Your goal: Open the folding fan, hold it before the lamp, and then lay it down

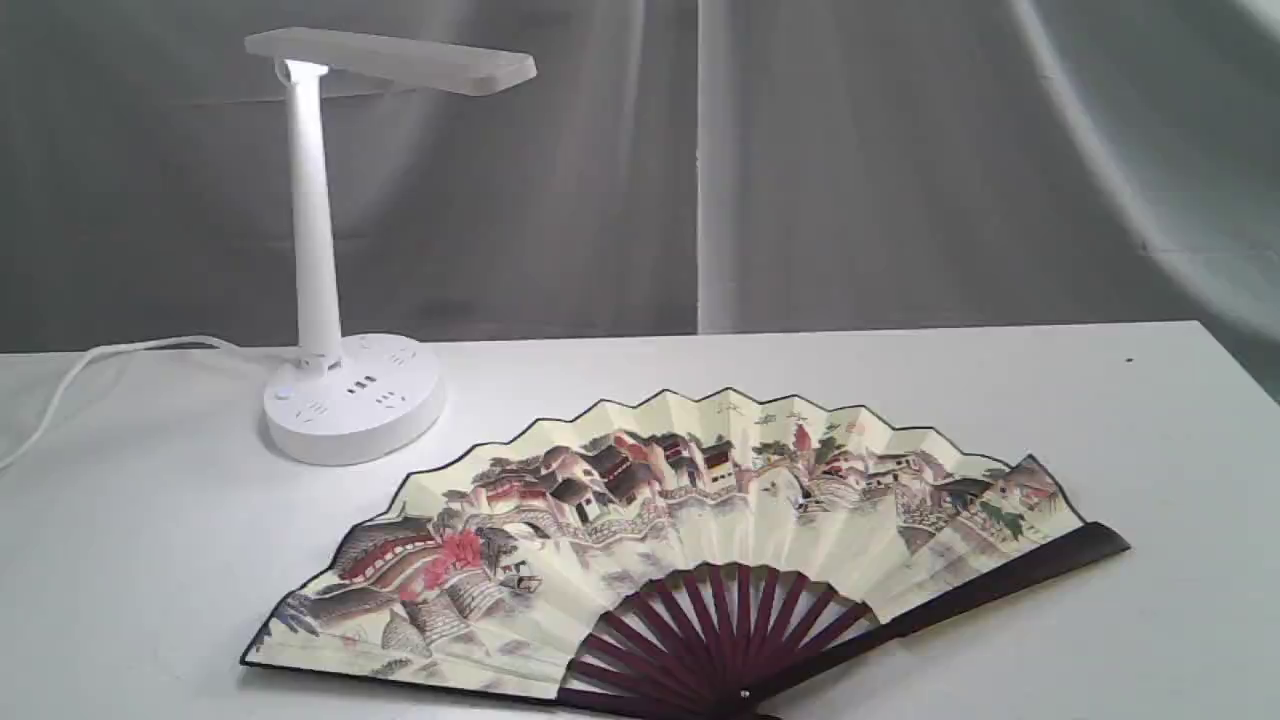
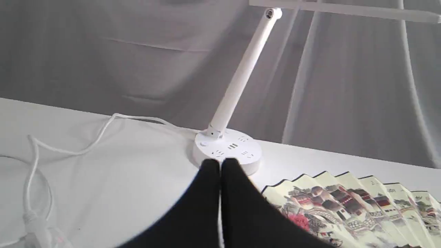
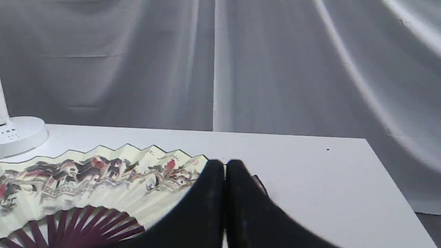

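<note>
Both my pincers are closed on nothing: the left pincer (image 2: 220, 164) hangs well back from the lamp (image 1: 315, 250), the right pincer (image 3: 225, 165) high above the desk. The fan lies spread flat on the desk (image 1: 1100, 420), near the lamp's base but apart from it. I judge it light, with a thin leaf that creases easily. I would grip the stiff dark guard (image 1: 1000, 585), never the paper. Small characters near the top edge are too fine to read.

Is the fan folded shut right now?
No, the folding fan lies spread wide open, flat on the table.
</note>
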